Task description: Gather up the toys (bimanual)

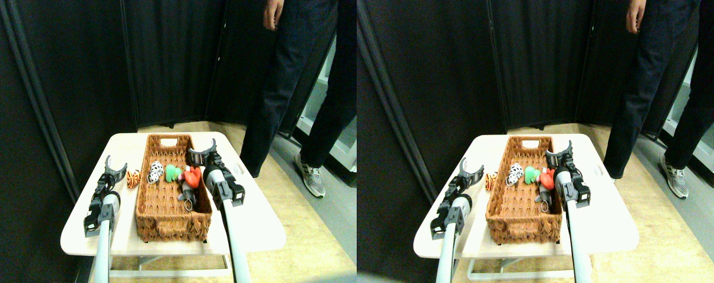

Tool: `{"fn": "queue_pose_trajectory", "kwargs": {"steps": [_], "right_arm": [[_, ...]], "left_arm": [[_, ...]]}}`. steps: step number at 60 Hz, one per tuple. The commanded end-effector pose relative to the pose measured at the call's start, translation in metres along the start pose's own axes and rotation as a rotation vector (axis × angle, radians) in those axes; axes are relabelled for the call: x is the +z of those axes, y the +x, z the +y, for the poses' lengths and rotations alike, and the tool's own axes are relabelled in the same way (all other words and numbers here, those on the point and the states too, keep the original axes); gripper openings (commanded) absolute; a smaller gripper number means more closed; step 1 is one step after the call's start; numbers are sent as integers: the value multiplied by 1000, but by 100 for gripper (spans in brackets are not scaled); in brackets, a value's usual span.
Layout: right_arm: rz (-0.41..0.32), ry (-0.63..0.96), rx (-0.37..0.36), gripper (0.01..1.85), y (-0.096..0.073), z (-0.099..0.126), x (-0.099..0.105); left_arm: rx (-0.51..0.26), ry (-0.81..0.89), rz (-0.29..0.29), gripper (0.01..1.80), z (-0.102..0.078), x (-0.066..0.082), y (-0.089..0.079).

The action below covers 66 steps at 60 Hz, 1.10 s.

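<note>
Toys were mostly in the basket [171,218] already: a spotted one [155,171], a green one [173,173], a red heart [191,176] and a grey one [188,191], spread across the middle, the spotted one near the left wall. That gripper sat over the basket's right rim with its jaws spread apart, nothing between them, the heart right below and beside it. The orange-striped toy [133,178] was still out on the table [256,224], wedged between the basket's left wall and the left gripper [115,168], just to that gripper's right. Left jaws were open too, empty, hovering near the table's left side. A person [286,71] stood behind the table, well beyond the right gripper, one hand [272,14] hanging down.
</note>
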Motion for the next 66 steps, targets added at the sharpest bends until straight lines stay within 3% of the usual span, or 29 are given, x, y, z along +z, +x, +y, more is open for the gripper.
{"fn": "queue_pose_trajectory", "kwargs": {"steps": [1,13,26,41,54,66], "right_arm": [[-10,-6,40,78,0,3,5],[-19,-6,47,76,-2,3,8],[-38,-25,39,75,-1,1,11],[-45,-2,49,69,0,3,8],[-47,-4,58,65,2,3,8],[-59,-16,50,65,3,3,7]], "left_arm": [[-49,10,9,56,-16,-3,6],[-103,-65,60,46,-33,-19,13],[-89,-88,76,44,-39,-29,11],[-61,-86,39,53,-26,-33,10],[-50,-12,73,51,-23,-32,12],[-33,-93,70,50,-16,-39,14]]}}
